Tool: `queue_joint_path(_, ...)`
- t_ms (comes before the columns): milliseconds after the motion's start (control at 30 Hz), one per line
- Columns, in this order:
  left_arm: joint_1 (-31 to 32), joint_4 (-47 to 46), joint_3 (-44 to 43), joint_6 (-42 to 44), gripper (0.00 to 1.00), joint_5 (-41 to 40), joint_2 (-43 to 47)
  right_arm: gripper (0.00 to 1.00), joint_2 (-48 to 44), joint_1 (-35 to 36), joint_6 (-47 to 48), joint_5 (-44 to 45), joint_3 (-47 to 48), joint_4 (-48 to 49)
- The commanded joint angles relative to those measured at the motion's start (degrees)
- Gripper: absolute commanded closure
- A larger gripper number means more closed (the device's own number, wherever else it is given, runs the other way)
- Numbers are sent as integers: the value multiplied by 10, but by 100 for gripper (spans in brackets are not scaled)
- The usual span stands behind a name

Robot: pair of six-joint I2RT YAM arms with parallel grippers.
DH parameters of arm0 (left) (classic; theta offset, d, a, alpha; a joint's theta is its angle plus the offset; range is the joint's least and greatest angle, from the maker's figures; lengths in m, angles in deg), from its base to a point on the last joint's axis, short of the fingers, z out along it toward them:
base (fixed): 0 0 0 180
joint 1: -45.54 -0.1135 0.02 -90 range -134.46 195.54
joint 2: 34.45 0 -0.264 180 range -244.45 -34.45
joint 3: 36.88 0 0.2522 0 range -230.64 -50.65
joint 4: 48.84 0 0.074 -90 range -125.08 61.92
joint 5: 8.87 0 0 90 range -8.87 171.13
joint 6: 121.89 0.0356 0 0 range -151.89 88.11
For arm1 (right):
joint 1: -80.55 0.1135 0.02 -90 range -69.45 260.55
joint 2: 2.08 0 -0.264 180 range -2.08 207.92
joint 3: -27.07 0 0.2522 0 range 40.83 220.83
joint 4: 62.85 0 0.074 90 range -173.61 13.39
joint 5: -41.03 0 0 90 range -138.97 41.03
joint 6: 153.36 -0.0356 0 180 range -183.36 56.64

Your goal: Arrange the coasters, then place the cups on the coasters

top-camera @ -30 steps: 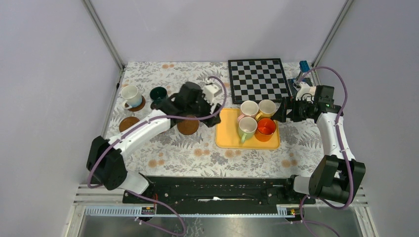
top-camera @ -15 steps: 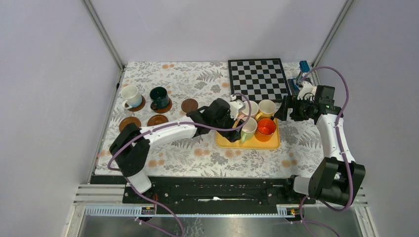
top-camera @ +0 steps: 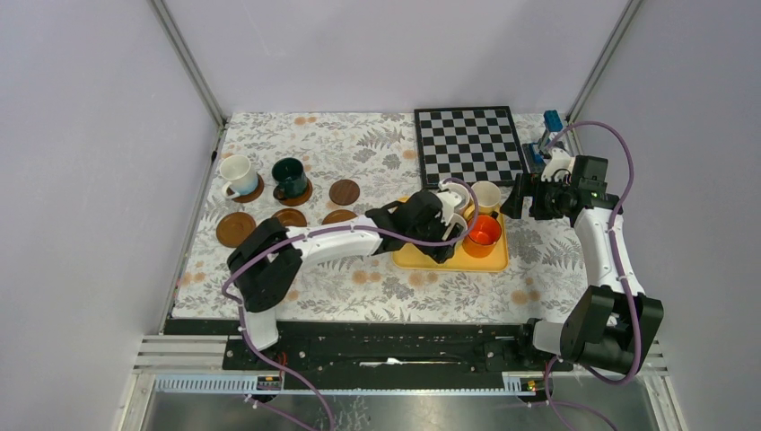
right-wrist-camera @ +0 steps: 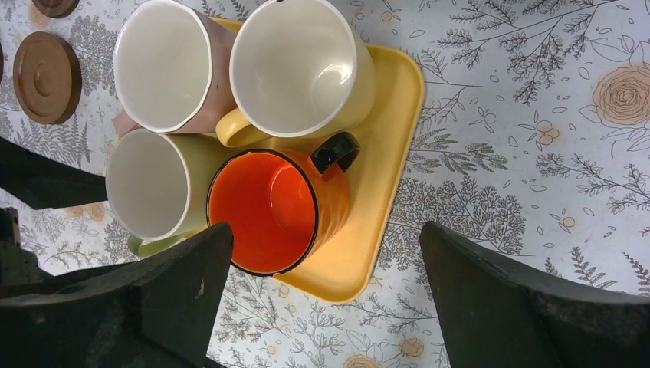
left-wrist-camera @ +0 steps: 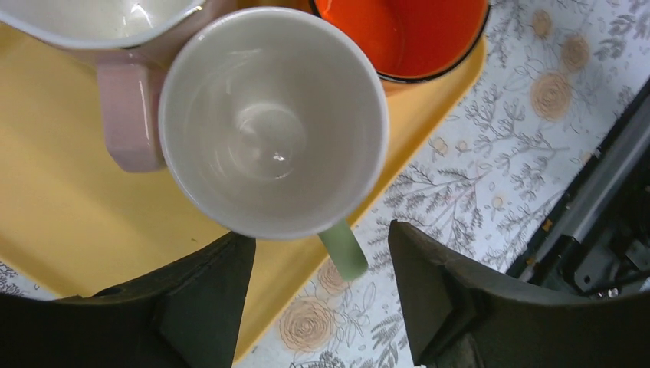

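Moved: left gripper (left-wrist-camera: 318,247) now at tray (top-camera: 408,248), fingers apart
Cups (right-wrist-camera: 276,205): six — four on tray
Coasters (top-camera: 236,228): six — four bare
Right gripper (right-wrist-camera: 326,234): fingers wide
Nearby: chessboard (top-camera: 468,144)

I'm seeing a table under a pale floral-print cloth (top-camera: 359,144) carrying everything. Six round dark-brown wooden coasters (top-camera: 344,191) are lying on its left half in two rows of three. A yellow rectangular plastic tray (top-camera: 489,262) is sitting just right of them. A black-and-white chequered square board (top-camera: 468,144) is lying behind the tray, toward the far right.
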Motion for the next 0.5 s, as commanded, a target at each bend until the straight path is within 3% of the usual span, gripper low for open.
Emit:
queue_joint_path(0, -3, -27, -33, -10, 32, -28, -20, 2, -10, 2, -3, 6, -3, 11)
queue_joint_path(467, -14, -23, -15, 18, 62, -32, -9, 2, -12, 2, 1, 2, -6, 13)
